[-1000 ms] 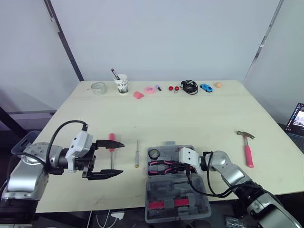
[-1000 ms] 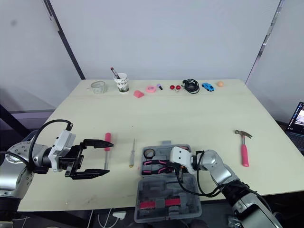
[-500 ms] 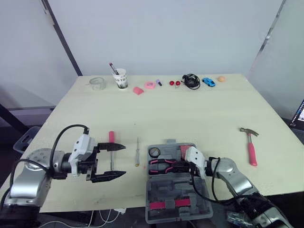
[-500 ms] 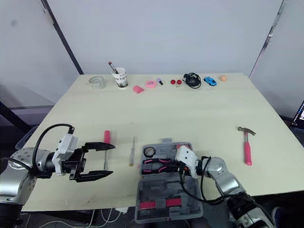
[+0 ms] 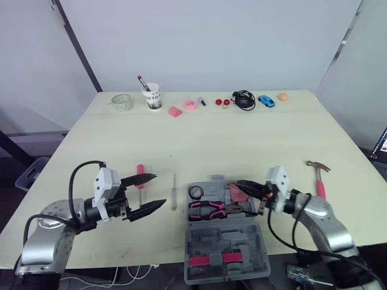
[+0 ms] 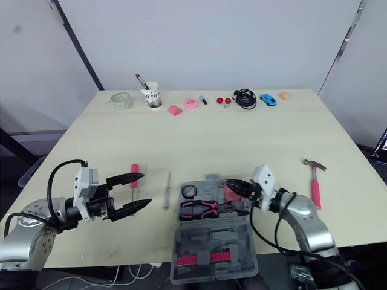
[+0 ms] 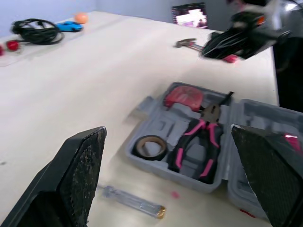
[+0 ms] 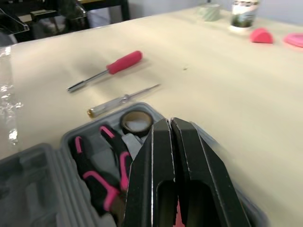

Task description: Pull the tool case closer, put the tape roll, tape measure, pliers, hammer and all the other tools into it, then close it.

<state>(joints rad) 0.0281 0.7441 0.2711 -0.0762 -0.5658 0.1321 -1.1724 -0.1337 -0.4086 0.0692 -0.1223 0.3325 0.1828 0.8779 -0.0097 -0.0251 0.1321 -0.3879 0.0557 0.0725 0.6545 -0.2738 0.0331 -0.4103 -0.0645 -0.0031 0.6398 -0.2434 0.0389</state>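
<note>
Tool case: the tool case (image 5: 222, 240) lies open at the near edge of the counter (image 5: 242, 139), and its lid half reaches slightly past that edge.
Inside the case: the tape roll (image 5: 196, 193), the pink-handled pliers (image 5: 207, 210) and the red tape measure (image 5: 237, 193) sit in the tray half.
Right claw: the right claw (image 8: 166, 124) is closed with its fingers pressed together and holds nothing. It hangs over the tape measure's corner of the tray; whether it touches cannot be told.
Left claw: the left claw (image 5: 158, 190) is spread wide and empty, low over the counter to the left of the case.
In the way: the red-handled screwdriver (image 5: 141, 180) lies partly under the left claw's upper finger. The slim screwdriver (image 5: 174, 194) lies between that claw and the case.
Hammer: the hammer (image 5: 317, 180) lies beyond the right arm, near the counter's right edge and well apart from the case.
Open room: the middle of the counter is broad and bare from the case to the far row.
Far edge: a glass jar (image 5: 121, 101), a paper cup (image 5: 152, 98), a black cable (image 5: 243, 98), a blue toy car (image 5: 264, 101) and an orange ball (image 5: 282, 96) stand in a line.
</note>
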